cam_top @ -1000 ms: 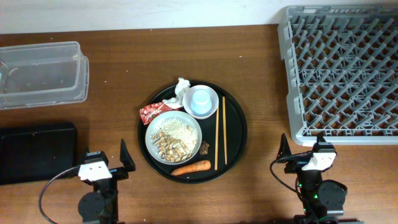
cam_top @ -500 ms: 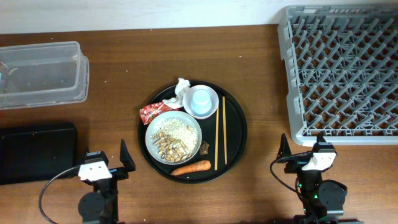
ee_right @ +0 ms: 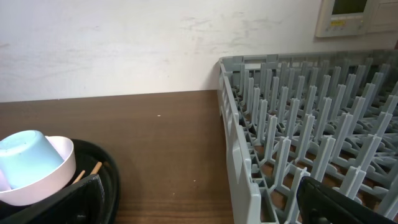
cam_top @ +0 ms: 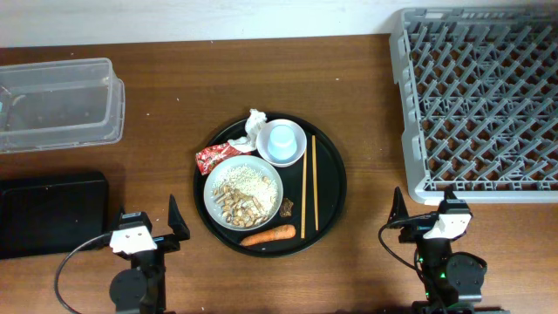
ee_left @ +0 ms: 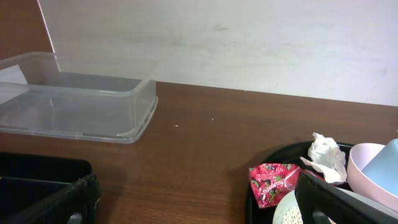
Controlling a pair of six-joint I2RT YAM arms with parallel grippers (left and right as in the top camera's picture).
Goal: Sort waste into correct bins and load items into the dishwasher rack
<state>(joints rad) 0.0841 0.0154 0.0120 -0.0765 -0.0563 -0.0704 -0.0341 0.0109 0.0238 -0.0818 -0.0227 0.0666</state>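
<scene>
The grey dishwasher rack (cam_top: 478,105) fills the table's far right corner. The round black tray (cam_top: 330,187) sits mid-table, with the clear tub (cam_top: 57,105) far left and the black bin tray (cam_top: 51,212) nearer me on the left. Both arms sit folded low at the near edge, pointing at the wall. The left gripper (cam_top: 146,218) and the right gripper (cam_top: 425,209) gape fully, holding and touching nothing.

On the round tray:
- the white plate (cam_top: 209,194), which carries the rice and scraps (cam_top: 244,196)
- the bowl (cam_top: 302,150), which cradles the blue cup (cam_top: 281,139)
- the chopsticks (cam_top: 309,185), lying to the right of the plate
- the carrot (cam_top: 268,235), at the near rim
- the red wrapper (cam_top: 212,158) and the tissue (cam_top: 254,126), at the far left rim
- the dark scrap (cam_top: 287,207), beside the plate
</scene>
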